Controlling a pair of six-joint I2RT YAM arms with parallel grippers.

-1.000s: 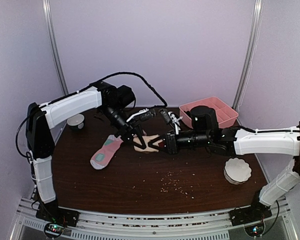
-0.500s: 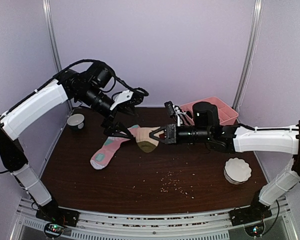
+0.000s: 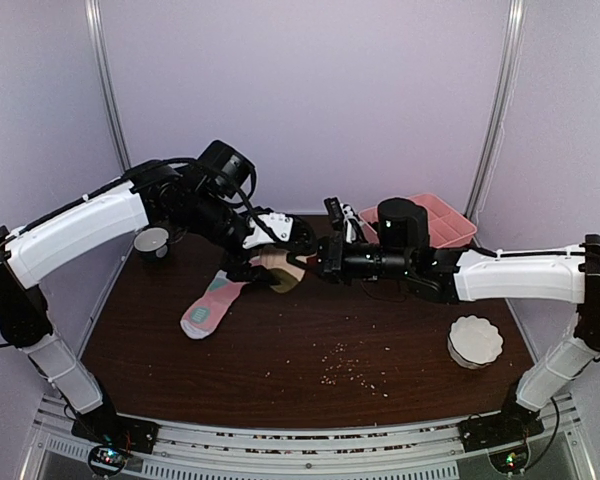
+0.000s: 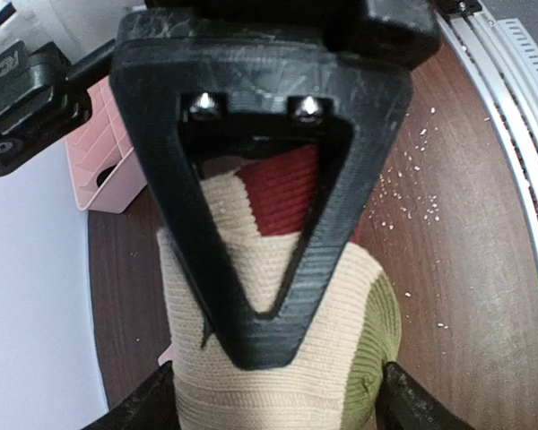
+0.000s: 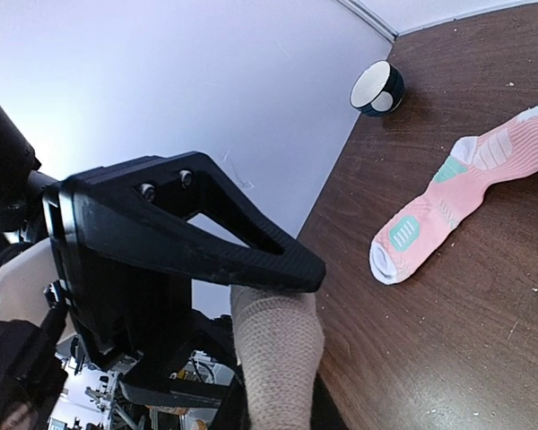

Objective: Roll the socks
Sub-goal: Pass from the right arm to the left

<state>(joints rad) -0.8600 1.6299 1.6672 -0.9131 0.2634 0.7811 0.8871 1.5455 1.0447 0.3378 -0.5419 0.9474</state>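
The beige sock (image 3: 283, 272), with maroon and olive-green parts, is bunched up just above the table's middle. My right gripper (image 3: 312, 265) reaches in from the right and is shut on it; in the right wrist view the beige sock (image 5: 273, 358) is pinched between that gripper's (image 5: 278, 331) two fingers. My left gripper (image 3: 270, 268) comes in from the left. In its wrist view the left gripper (image 4: 269, 408) stands open, one finger on each side of the beige sock (image 4: 363, 296), with the right gripper's triangular finger lying over the sock. The pink sock (image 3: 210, 302) (image 5: 457, 206) lies flat on the table to the left.
A pink divided tray (image 3: 450, 225) (image 4: 103, 152) stands at the back right. A white fluted bowl (image 3: 475, 340) sits near the right arm. A small dark cup (image 3: 152, 242) (image 5: 377, 90) is at the back left. Crumbs (image 3: 350, 365) are scattered across the front of the table.
My left gripper let go of the beige sock, lifted away open, then came back down around it. The right gripper kept its hold and raised the sock a little.
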